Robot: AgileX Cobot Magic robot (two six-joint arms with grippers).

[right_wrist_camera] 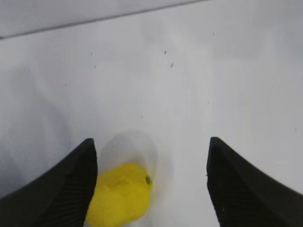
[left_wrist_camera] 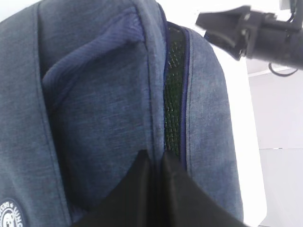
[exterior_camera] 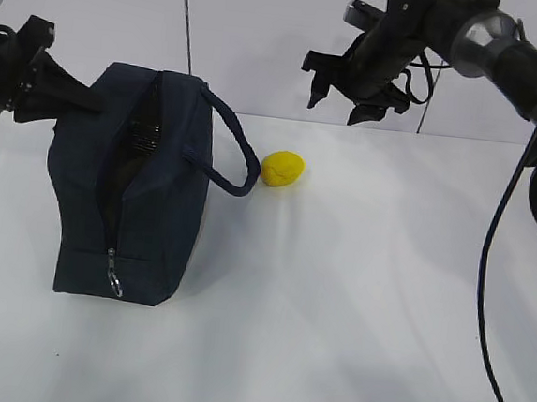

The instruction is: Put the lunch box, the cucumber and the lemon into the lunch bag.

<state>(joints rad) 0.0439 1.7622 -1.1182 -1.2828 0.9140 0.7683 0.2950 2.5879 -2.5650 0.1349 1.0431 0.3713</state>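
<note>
**Lemon lay below the spread right gripper, off to its left finger**

The right gripper (exterior_camera: 342, 96) hung in the air with its jaws wide apart and nothing between them. In its wrist view the lemon (right_wrist_camera: 120, 195) sat low in frame, close by the left finger rather than centred in the gap. Judged from that, the coming descent needed a small shift toward the lemon first. The lemon rested on the white counter (exterior_camera: 354, 293), just beside the lunch bag (exterior_camera: 133, 189) and its loop handle, on the bag's right. The left gripper (left_wrist_camera: 156, 163) was clenched on the bag's zipper edge, holding the slit apart; something dark green showed inside. The right arm was clearly the nearer to the lemon.
</note>
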